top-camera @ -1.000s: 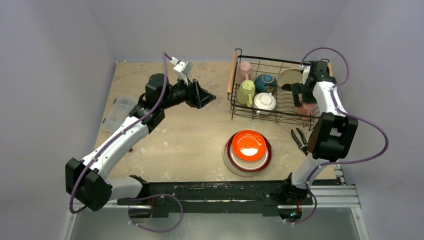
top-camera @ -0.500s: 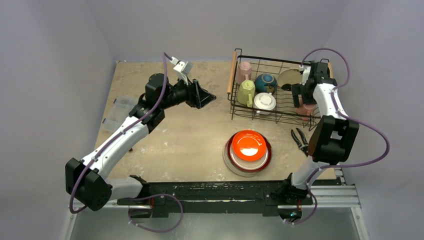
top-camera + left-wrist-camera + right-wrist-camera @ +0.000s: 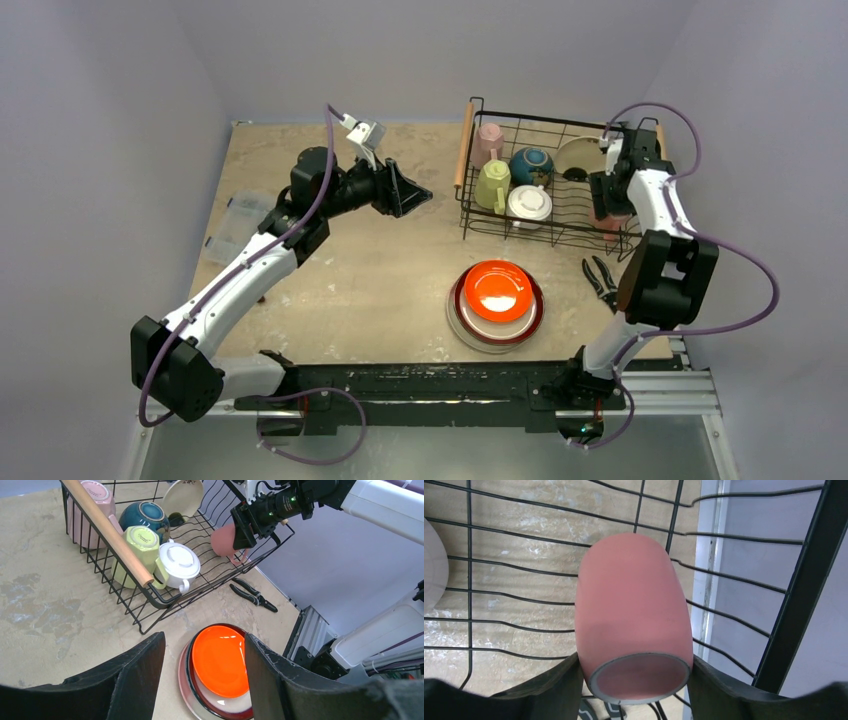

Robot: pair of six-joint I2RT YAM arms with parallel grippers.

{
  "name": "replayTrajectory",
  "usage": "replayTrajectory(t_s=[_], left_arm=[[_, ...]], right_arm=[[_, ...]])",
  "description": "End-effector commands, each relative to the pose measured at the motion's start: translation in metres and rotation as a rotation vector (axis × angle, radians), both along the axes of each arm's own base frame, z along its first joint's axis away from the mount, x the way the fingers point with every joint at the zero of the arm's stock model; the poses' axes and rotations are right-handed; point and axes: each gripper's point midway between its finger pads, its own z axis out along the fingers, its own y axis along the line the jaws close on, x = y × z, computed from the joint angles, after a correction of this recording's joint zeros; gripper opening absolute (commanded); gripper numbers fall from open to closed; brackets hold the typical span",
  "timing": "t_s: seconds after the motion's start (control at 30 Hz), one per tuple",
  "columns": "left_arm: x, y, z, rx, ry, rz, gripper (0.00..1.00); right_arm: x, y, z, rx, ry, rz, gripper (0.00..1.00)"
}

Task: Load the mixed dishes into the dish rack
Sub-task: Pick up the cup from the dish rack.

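Note:
The dish rack [image 3: 463, 146], a black wire basket, holds a pale pink mug [image 3: 489, 140], a yellow-green mug [image 3: 493, 185], a white mug [image 3: 529, 204], a teal bowl [image 3: 531, 164] and a cream plate [image 3: 580, 155]. My right gripper [image 3: 636, 680] reaches into the rack's right end, shut on the salmon mug [image 3: 631, 605], a finger pressed against each side. The mug lies on its side over the rack wires [image 3: 796, 590]. My left gripper [image 3: 205, 675] hangs open and empty left of the rack, high above the table. A red-orange plate [image 3: 497, 290] tops a stack on the table.
Black pliers [image 3: 600, 280] lie on the table between the rack's right front corner and the plate stack. A clear plastic box [image 3: 235, 225] sits at the table's left edge, under the left arm. The right table edge runs close beside the rack.
The right gripper's fingers have come in from wide open onto the salmon mug, and the wrist has shifted slightly rightward. The left arm has not moved.

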Motion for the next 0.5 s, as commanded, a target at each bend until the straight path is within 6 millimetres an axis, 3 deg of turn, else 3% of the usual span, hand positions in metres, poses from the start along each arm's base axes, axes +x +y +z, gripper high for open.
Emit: replayTrajectory(t_s=[0.0,0.27,0.47], left_arm=[[0.002,0.000,0.027,-0.040,-0.056,-0.007,0.58],[0.001,0.001,0.028,-0.039,-0.059,-0.005,0.58],[0.001,0.002,0.028,-0.039,-0.060,-0.004,0.58]], right_arm=[[0.016,0.008,0.014,0.040,-0.036,0.037,0.43],[0.021,0.009,0.030,0.047,-0.014,0.062,0.00],[0.020,0.013,0.040,0.061,-0.043,0.079,0.00]])
